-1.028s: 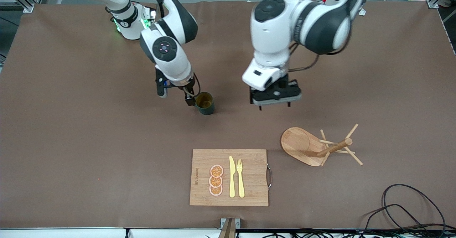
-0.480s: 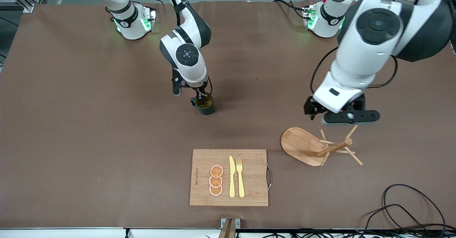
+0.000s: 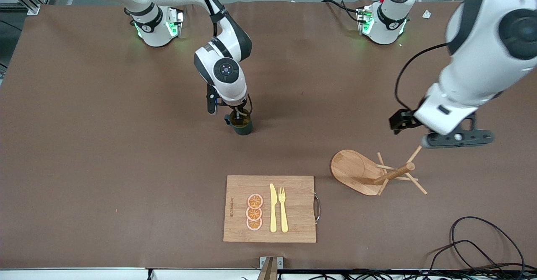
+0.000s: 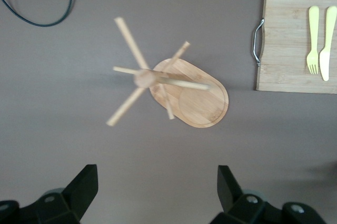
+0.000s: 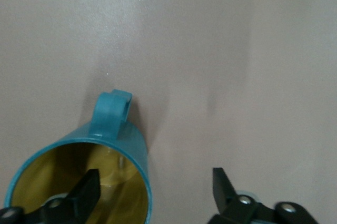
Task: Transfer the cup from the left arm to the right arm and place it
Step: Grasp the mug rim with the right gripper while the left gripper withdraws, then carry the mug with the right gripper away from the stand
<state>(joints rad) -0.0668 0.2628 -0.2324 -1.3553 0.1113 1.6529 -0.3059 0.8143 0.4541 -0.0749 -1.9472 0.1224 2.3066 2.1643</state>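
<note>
Your right gripper's fingers [image 5: 84, 192] straddle the cup's rim — one finger reaches down inside the mustard-yellow interior, the other stands outside the wall with a clear gap between it and the teal surface. They are spread apart and nothing is clamped. The right gripper [image 3: 237, 115] sits directly over the cup [image 3: 242, 124], which stands upright on the brown counter [image 3: 105, 146] around the middle of the table, farther from the front camera than the cutting board [image 3: 268, 208]. In the right wrist view the cup [image 5: 100, 171] shows its small handle pointing away from the fingers, and its base rests on the counter.

Your left gripper's fingers [image 4: 84, 187] are spread wide and hold nothing — between them you see only bare counter. The left gripper [image 3: 457, 138] hangs in the air over the counter toward the left arm's end of the table, just beside the wooden rack [image 3: 375, 173] and above one of its upper pegs. In the left wrist view the rack [image 4: 174, 90] shows its oval base and its pegs crossing on a central post.

On the cutting board lie three orange slices [image 3: 254, 212], a yellow knife [image 3: 273, 208] and a yellow fork [image 3: 283, 208], side by side. A black cable [image 3: 482, 242] loops on the counter at the corner nearest the front camera, at the left arm's end.
</note>
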